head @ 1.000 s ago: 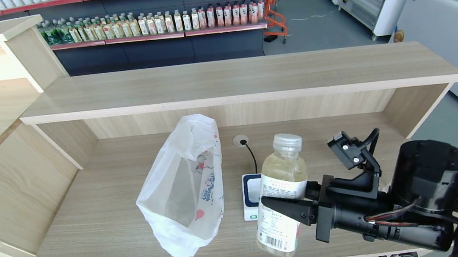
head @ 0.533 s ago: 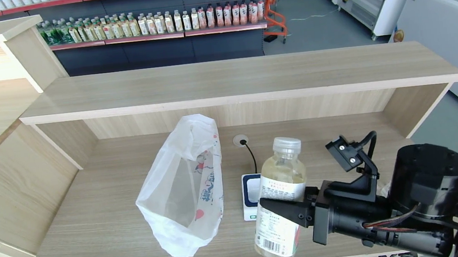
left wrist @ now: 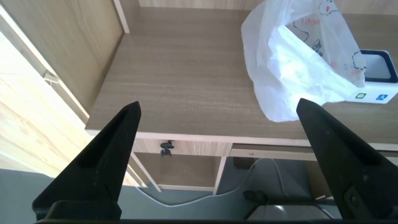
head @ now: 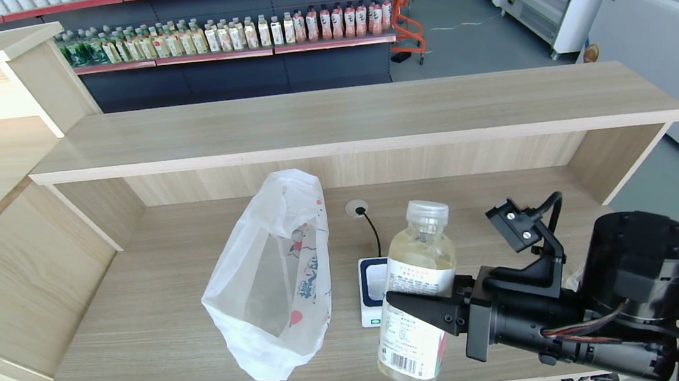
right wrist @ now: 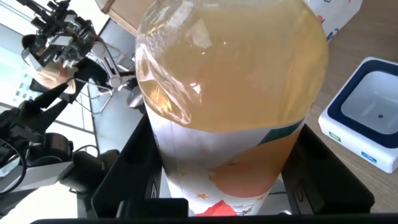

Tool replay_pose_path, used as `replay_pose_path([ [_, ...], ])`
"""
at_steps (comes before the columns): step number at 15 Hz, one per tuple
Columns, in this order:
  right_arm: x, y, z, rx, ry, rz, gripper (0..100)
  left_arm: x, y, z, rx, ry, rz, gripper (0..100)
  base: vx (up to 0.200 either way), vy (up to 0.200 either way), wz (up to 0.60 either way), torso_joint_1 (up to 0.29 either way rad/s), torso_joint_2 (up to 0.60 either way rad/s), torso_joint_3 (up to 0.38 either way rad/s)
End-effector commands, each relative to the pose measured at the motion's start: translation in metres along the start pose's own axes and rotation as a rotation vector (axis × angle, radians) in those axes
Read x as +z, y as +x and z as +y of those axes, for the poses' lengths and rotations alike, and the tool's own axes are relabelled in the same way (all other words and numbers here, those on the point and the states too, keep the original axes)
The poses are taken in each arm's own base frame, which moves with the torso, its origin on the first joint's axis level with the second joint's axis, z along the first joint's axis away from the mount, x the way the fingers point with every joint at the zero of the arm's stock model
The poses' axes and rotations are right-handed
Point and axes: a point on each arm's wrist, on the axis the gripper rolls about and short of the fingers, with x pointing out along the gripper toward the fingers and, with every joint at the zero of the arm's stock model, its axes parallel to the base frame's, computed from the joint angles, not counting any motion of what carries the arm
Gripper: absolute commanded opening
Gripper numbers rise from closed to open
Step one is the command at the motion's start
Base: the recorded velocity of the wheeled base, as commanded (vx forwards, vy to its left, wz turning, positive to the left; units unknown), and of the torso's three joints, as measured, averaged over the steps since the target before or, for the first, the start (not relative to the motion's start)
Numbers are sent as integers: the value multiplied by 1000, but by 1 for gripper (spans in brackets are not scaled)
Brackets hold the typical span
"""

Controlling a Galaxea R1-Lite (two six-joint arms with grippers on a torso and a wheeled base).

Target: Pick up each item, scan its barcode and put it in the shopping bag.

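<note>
Gripping bottle [head: 414, 252] with right pincer [head: 416, 310] clamped on it, near scanner [head: 371, 283] and bag [head: 273, 279] on bench [head: 151, 324]; holding left pincer [left wrist: 217, 106] wide apart.

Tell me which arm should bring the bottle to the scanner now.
Right: the right gripper holds the bottle beside the scanner. The left gripper is open, at the front edge of the counter, to the left of the shopping bag.

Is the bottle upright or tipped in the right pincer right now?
Tipped well over: the bottle has its cap toward the back of the counter and barcode at the bottom, clamped at its label by the right pincer.
</note>
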Motion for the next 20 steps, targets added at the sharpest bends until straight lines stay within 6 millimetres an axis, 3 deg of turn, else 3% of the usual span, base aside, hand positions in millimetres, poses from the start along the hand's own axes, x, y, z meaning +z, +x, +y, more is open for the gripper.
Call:
replay_pose_path([
  [1,3,-1,2,5,-3,-11,0,0,0,0,1,-1,0,100,0,0,0,0,0,0],
  [13,10,-9,5,5,-36,-44,0,0,0,0,1,-1,0,100,0,0,0,0,0,0],
  [14,15,-15,-2,-38,-120,-47,0,0,0,0,1,-1,0,100,0,0,0,0,0,0],
  [16,25,-45,-47,-277,-483,21,0,0,0,0,1,-1,0,100,0,0,0,0,0,0],
  [17,28,-58,-58,-347,-602,56,0,0,0,0,1,-1,0,100,0,0,0,0,0,0],
  [20,38,-75,-63,-415,-739,44,0,0,0,0,1,-1,0,100,0,0,0,0,0,0],
])
